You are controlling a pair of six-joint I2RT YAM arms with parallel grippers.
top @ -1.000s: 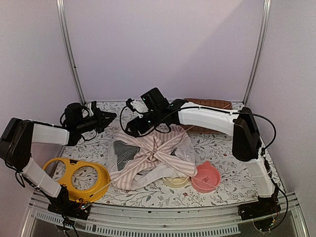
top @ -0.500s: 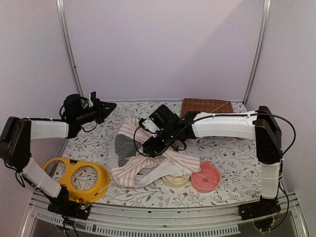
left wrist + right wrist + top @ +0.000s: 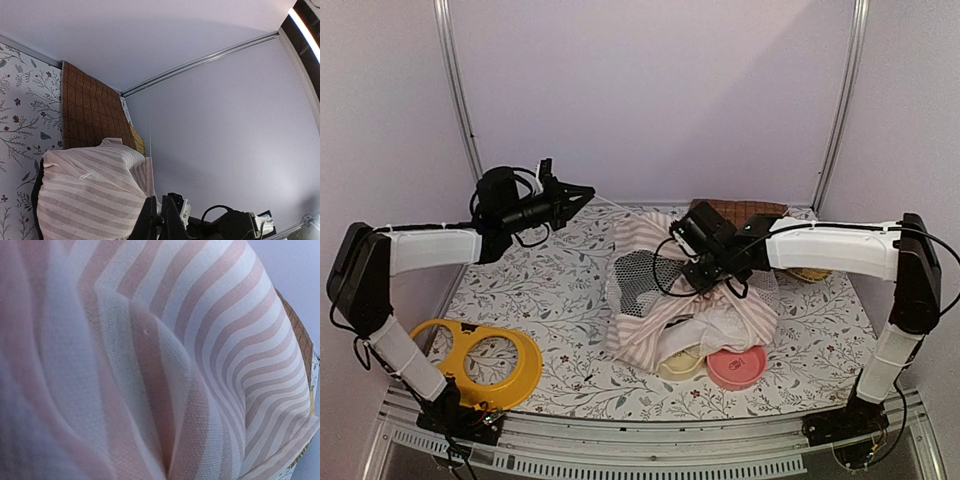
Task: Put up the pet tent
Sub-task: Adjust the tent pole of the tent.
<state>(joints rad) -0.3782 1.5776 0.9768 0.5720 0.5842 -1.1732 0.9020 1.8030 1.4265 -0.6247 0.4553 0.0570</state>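
The pet tent [image 3: 655,310], pink-and-white striped with a white mesh panel [image 3: 638,272], stands bunched and raised in the middle of the table. My right gripper [image 3: 698,268] is buried in its upper fabric, shut on it. Striped cloth [image 3: 200,340] fills the right wrist view and hides the fingers. My left gripper [image 3: 582,191] hangs high at the back left, shut on a thin clear pole [image 3: 149,145] that runs to the tent's top. In the left wrist view the jaws [image 3: 156,220] are pressed together above the striped cloth [image 3: 85,195].
A brown quilted mat [image 3: 740,209] lies at the back right behind the tent. A pink bowl [image 3: 737,367] and a cream bowl [image 3: 678,365] sit at the tent's front edge. A yellow two-ring bowl holder [image 3: 475,360] lies at the front left.
My right gripper has moved right and shut on the tent fabric. The left gripper has risen and swung right with the pole.
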